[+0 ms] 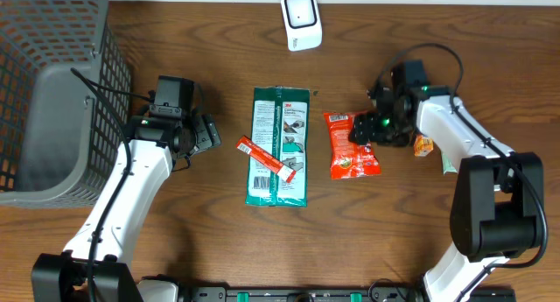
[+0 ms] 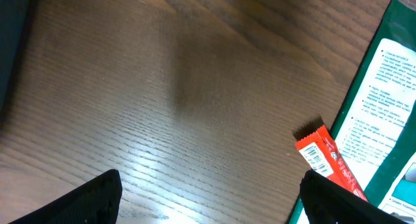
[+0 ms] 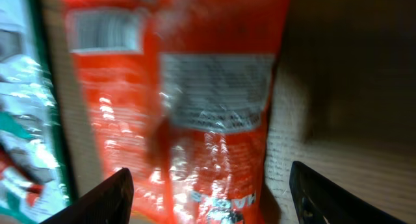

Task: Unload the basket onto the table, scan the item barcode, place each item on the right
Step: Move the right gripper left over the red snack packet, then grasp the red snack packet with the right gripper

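A red snack bag (image 1: 352, 147) lies flat on the wooden table, right of centre. My right gripper (image 1: 361, 129) hovers over the bag's right edge. In the right wrist view this gripper (image 3: 208, 188) is open, with the bag (image 3: 195, 100) filling the space between its fingers and blurred. The white scanner (image 1: 300, 20) stands at the back centre. My left gripper (image 1: 208, 132) is open over bare wood (image 2: 208, 198), and a small red bar (image 2: 325, 160) with a printed barcode lies by its right finger.
A green flat package (image 1: 280, 146) lies at centre with the small red bar (image 1: 260, 155) across its left edge. A grey wire basket (image 1: 52, 83) fills the far left. A small orange item (image 1: 423, 145) sits beside the right arm.
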Motion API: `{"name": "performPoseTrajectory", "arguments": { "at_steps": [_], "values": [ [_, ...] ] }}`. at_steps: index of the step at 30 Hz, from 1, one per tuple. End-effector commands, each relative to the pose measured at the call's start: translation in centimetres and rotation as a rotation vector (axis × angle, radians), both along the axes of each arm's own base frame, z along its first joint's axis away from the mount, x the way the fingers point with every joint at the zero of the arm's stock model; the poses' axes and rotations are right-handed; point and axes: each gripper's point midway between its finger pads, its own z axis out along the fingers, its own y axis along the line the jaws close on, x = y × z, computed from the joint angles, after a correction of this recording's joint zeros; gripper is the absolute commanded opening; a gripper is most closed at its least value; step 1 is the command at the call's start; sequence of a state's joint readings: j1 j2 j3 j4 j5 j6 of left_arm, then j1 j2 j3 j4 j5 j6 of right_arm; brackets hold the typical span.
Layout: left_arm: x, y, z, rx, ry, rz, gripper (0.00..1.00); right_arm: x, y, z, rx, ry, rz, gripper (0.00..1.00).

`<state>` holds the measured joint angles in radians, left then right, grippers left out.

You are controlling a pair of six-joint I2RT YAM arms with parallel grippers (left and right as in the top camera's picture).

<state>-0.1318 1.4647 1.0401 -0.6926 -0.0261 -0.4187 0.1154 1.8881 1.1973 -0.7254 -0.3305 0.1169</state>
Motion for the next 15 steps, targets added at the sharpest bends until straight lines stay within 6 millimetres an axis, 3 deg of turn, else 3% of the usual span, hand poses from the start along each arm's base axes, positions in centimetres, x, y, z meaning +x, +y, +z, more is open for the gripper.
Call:
{"name": "performPoseTrajectory", "arguments": {
  "at_steps": [1,5,10,15],
  "values": [
    [0.3,0.2,0.2,0.005,-0.006,0.011,0.88,-1.3,0.0,-1.8,0.021,0.054,-0.067,0.73],
    [0.3,0.2,0.2,0.005,-0.006,0.011,0.88,-2.0,0.0,-3.0,0.029,0.065,-0.107,0.70],
    [0.3,0.2,0.2,0.005,-0.006,0.011,0.88,-1.7,1.1,-2.9,0.096,0.043,-0.094,0.34],
    [0.3,0.2,0.2,0.005,-0.005,0.011,0.89,-0.9,0.9,-1.8,0.113,-0.001,-0.086,0.29]
  ]
}}
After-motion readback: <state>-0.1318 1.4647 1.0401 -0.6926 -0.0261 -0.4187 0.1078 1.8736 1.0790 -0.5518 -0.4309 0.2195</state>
